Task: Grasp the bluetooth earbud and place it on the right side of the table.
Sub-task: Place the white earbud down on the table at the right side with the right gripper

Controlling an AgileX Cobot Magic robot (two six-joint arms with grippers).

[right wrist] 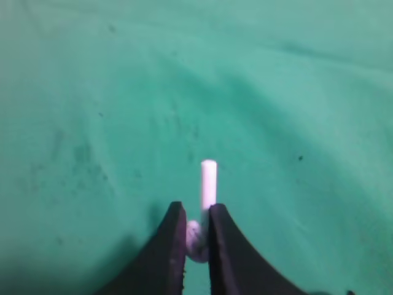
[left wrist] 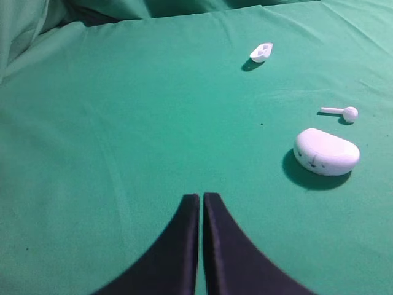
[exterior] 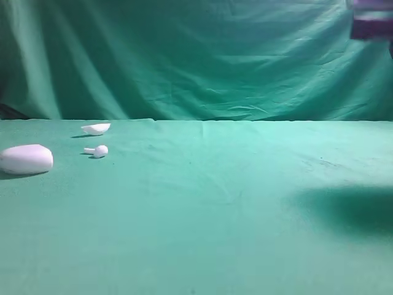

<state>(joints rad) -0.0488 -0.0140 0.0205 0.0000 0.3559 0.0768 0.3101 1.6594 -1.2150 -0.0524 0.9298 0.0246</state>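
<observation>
In the right wrist view, my right gripper [right wrist: 197, 206] is shut on the bluetooth earbud [right wrist: 208, 183]. The earbud's rounded head is pinched between the black fingers and its white stem sticks out forward, above the green table [right wrist: 295, 110]. The high view shows only a blurred piece of the right arm [exterior: 372, 18] at the top right corner, and the earbud does not show there. My left gripper [left wrist: 201, 198] hangs shut and empty over the cloth, short of the white case [left wrist: 326, 152].
At the table's left lie the pebble-shaped white case [exterior: 26, 158], a second white earbud [exterior: 97, 150] and a small white shell-like piece [exterior: 96, 128]. A dark shadow [exterior: 350, 209] falls on the cloth at the right. A green curtain closes the back.
</observation>
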